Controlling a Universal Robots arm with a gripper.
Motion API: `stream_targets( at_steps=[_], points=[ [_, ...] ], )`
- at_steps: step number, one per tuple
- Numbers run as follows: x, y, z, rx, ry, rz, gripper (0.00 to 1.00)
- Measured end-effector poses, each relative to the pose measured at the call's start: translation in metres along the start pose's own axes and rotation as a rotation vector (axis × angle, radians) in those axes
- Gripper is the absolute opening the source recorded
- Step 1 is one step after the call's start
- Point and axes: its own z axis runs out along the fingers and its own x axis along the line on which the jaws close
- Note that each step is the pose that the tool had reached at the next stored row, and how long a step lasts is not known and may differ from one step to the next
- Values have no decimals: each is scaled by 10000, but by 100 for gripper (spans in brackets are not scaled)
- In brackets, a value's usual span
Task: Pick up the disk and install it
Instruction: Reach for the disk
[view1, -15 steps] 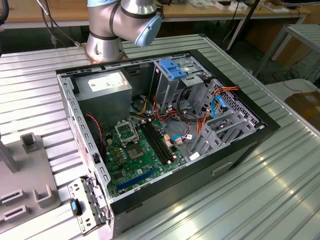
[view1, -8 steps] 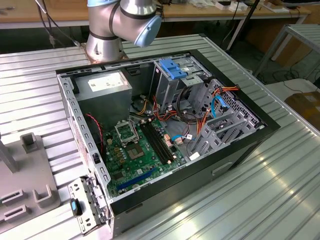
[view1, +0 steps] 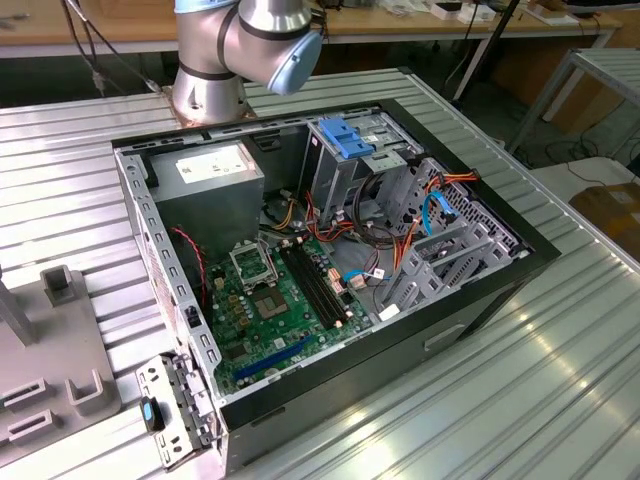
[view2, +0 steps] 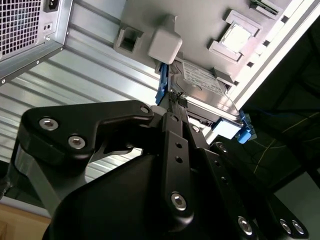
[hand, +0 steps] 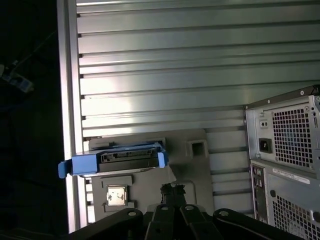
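In the second wrist view, the disk (view2: 205, 85) is partly hidden by the gripper (view2: 175, 100). The computer case (view2: 25, 30), well apart from the disk, is cut off.

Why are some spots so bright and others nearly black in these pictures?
Exterior view: glare streaks the ribbed table toward that view's right. First wrist view: a bright patch washes out slats near the disk, and past the table's edge all is near black. Second wrist view: the end effector is a dark foreground mass.
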Motion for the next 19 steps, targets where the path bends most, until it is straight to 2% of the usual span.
stream_targets(
  at_steps=[4, 5, 7, 19],
  points=[
    [102, -8, -3, 0, 1, 0, 11],
    [156, -11, -5, 0, 1, 1, 11],
    [213, -16, -7, 1, 2, -1, 11],
    [460, -34, -14, 1, 1, 0, 11]
  ],
)
